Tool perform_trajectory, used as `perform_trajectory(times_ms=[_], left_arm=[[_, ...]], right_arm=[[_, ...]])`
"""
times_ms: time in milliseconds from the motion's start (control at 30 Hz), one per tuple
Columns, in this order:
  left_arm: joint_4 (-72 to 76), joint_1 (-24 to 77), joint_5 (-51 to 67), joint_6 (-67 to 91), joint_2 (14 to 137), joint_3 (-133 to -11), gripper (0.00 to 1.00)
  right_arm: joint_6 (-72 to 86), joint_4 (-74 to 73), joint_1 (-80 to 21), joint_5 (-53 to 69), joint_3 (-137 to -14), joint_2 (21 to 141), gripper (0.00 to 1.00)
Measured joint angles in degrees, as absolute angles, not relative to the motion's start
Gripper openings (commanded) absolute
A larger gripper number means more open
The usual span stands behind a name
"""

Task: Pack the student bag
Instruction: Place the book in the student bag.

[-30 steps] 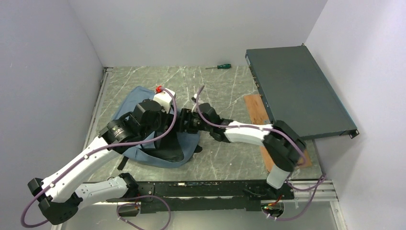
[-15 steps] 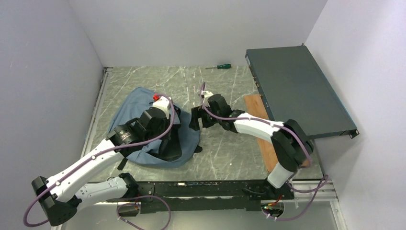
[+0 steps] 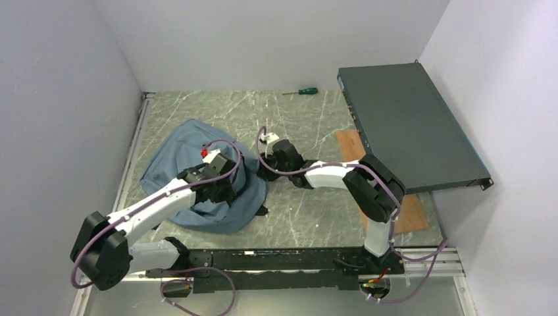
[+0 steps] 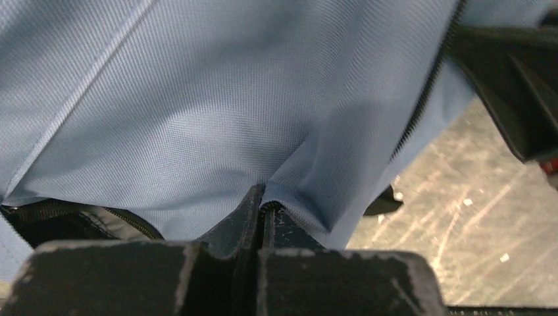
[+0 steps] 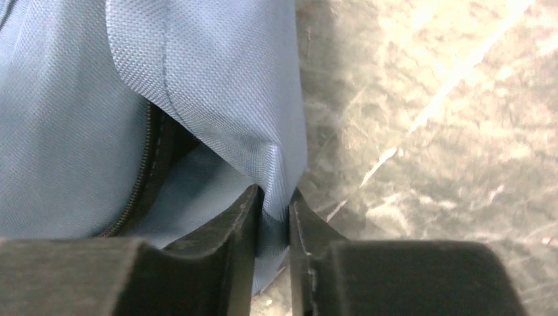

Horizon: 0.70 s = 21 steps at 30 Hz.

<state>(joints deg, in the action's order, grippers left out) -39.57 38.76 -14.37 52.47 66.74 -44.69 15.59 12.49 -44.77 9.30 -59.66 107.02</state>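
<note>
The student bag [image 3: 172,164], soft grey-blue fabric, lies crumpled on the left half of the marble table. My left gripper [image 3: 220,189] sits on the bag's near right part. In the left wrist view the left gripper [image 4: 263,205] is shut on a raised fold of the student bag [image 4: 197,99]. My right gripper [image 3: 263,172] is at the bag's right edge. The right wrist view shows the right gripper [image 5: 273,204] shut on a flap of the student bag [image 5: 66,131] beside a dark zip [image 5: 141,171]. The bag's inside is hidden.
A flat dark grey metal box [image 3: 408,125] fills the right side, resting on a brown board [image 3: 411,214]. A green-handled screwdriver [image 3: 301,91] lies by the back wall. Walls close in the left, back and right. A black strap end [image 3: 262,210] pokes out at the bag's near right.
My right gripper came down at the bag's right edge and closed on its fabric. My left arm came down, and the bag's fabric now covers the dark opening.
</note>
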Motion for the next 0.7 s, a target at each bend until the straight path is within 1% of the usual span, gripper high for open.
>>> perform_trajectory(times_ms=[33, 133, 233, 333, 400, 433, 533, 567, 600, 633, 700], left_arm=[[-39.57, 37.80, -14.37, 52.66, 67.70, -44.58, 0.00], [-39.22, 35.16, -14.13, 51.75, 71.99, -44.93, 0.00], [-39.20, 32.47, -13.87, 49.54, 77.36, -46.52, 0.00], [-39.33, 30.68, -14.46, 45.89, 81.21, -49.19, 0.00], [-39.20, 30.55, -14.72, 43.18, 81.71, -50.59, 0.00], [-38.94, 30.57, -14.70, 41.63, 81.52, -51.05, 0.00], [-37.67, 30.57, -13.61, 36.99, 79.83, -51.27, 0.00], [-37.30, 30.57, -12.88, 35.66, 78.50, -51.22, 0.00], [-37.04, 30.55, -12.36, 34.94, 77.23, -51.09, 0.00], [-36.05, 30.48, -11.51, 34.30, 75.31, -50.43, 0.00], [-34.04, 30.37, -9.34, 33.87, 69.56, -47.35, 0.00]], right_arm=[[16.29, 15.07, -44.95, 8.45, -57.84, 106.74, 0.00], [18.79, 21.63, -45.56, 7.03, -51.37, 104.22, 0.00], [22.61, 26.00, -47.20, 5.21, -44.01, 98.94, 0.00], [27.03, 28.14, -49.65, 2.09, -37.01, 92.33, 0.00], [29.93, 28.42, -51.29, -0.12, -33.74, 88.38, 0.00], [30.83, 28.36, -51.75, -0.78, -32.67, 86.85, 0.04], [33.56, 26.68, -52.60, -1.98, -30.50, 82.24, 0.27], [33.76, 24.99, -52.60, -2.07, -30.57, 80.95, 0.33], [33.54, 22.26, -52.56, -2.09, -31.22, 79.66, 0.43], [33.43, 20.21, -52.53, -2.07, -32.16, 79.00, 0.50], [31.99, 13.74, -52.31, -1.91, -36.86, 78.63, 0.59]])
